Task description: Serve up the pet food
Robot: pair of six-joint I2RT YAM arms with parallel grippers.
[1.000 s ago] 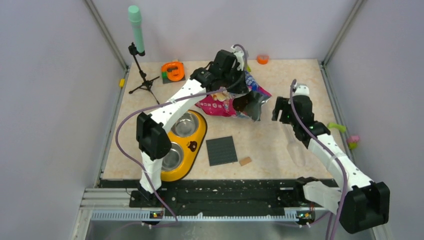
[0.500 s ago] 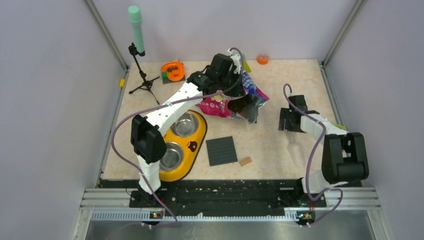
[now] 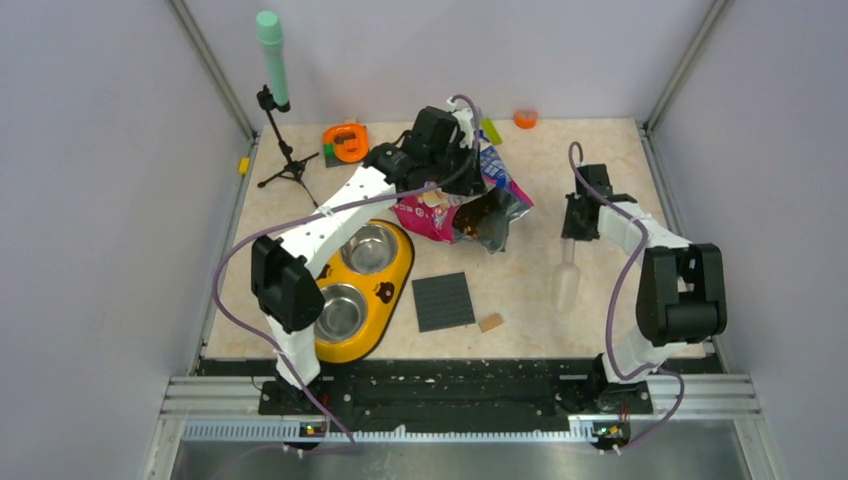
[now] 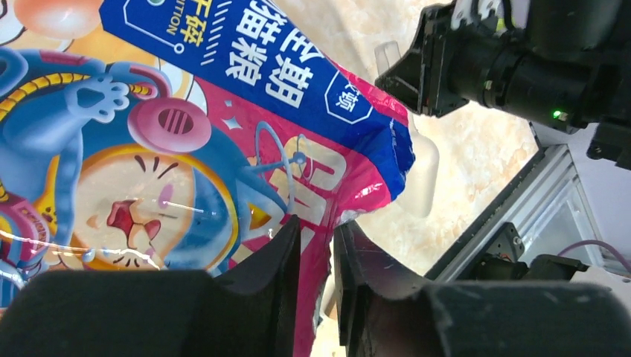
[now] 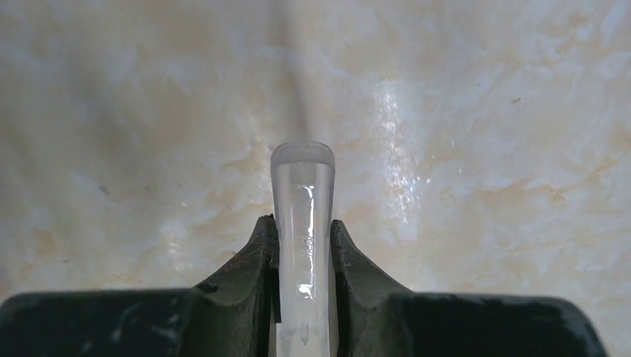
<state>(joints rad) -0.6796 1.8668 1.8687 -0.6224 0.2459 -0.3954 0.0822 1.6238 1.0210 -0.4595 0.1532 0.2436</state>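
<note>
serving has barely started: both steel bowls [image 3: 370, 248] in the yellow double-bowl feeder [image 3: 403, 265] look bare, and no kibble shows on the tabletop [image 3: 530, 320]. the pet food must be inside the cat-food bag [image 3: 440, 212], whose open mouth faces the right arm and looks dark brown inside (single pellets are too small to make out). the left end effector [image 4: 318, 227] is pressed together on the bag's pink edge and holds the bag lifted and tilted just behind the feeder. the right end effector [image 5: 301, 223] pinches a clear plastic scoop [image 3: 566, 282], which sits near the bag's mouth but apart from it. by my reading, what is left is to dip the scoop into the bag, carry a load over and tip it into a bowl.

against a second ago, the right arm has folded its elbow up and in toward its base, and the scoop has swung a little nearer the bag. the left arm has drawn the bag slightly leftward.
</note>
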